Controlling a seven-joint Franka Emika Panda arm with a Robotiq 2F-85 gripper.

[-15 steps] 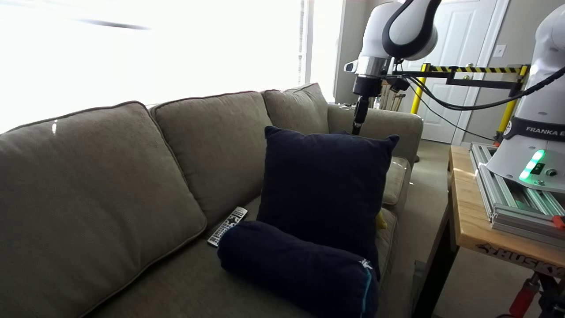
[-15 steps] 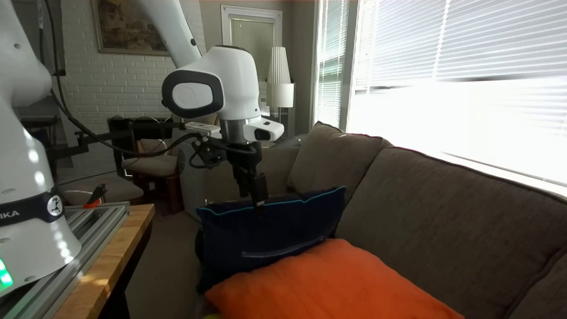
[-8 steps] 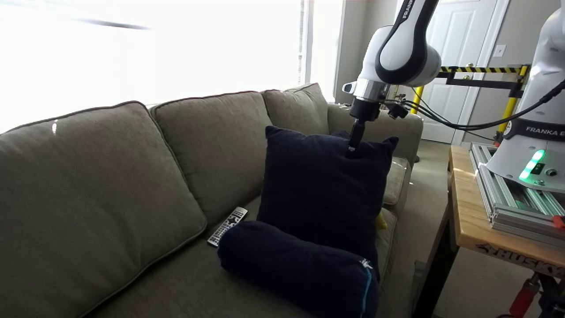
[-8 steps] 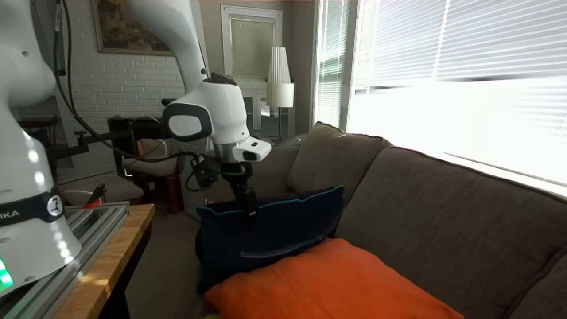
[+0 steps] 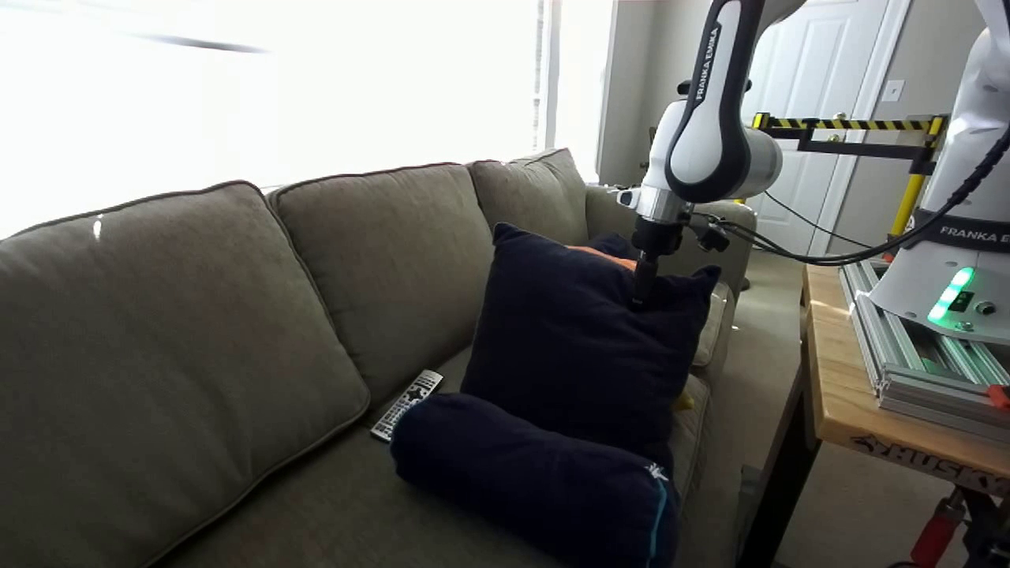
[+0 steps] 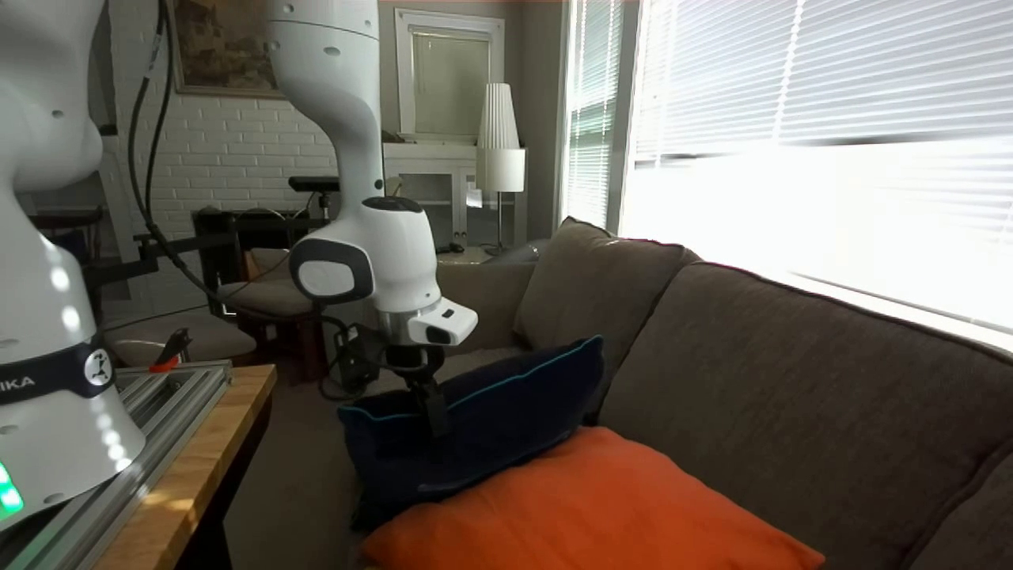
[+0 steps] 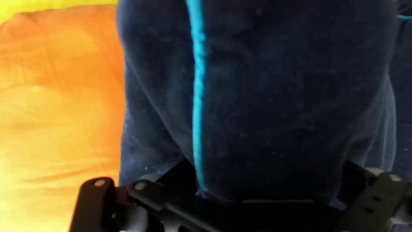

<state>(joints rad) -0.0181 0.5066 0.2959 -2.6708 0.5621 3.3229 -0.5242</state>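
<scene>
Sunlit living room: the tool [image 7: 266, 170] presses into a navy cushion [image 6: 506, 419] on the sofa [image 5: 316, 505]

Nearest, in the wrist view, the cushion's teal piping [image 7: 198, 87] runs down between 2 fingers [image 7: 182, 177] that stand spread wide. The fabric bulges up between them and seems to touch both, yet nothing shows it pinched: the tool looks released, straddling rather than grasping.

In both exterior views the arm [image 6: 344, 95] has come down over the last second, and the navy cushion has given way: its top edge is dented and leans farther over, and an orange strip [image 5: 606, 256] now shows behind it in an exterior view. For the work in hand, this suggests contact is made, with a secure hold not yet evident.

Touching the navy cushion on 1 side lies an orange cushion [image 6: 601, 514]; at its foot on the opposite side rests a navy bolster [image 5: 536, 481]. A yellow thing [image 5: 683, 402] peeks out low at the edge, too little of it showing to name. A remote control [image 5: 406, 405] lies on the sofa seat, just beside the bolster's end.

Farther off, a wooden desk [image 5: 840, 363] carries the arm's base [image 5: 939, 268]. Beyond the sofa, a lamp [image 6: 499, 142] stands near a white cabinet [image 6: 443, 152] with glazed doors, the clearest container in sight; its contents are too dim to make out. Window blinds [image 6: 839, 71] glow in the background.
</scene>
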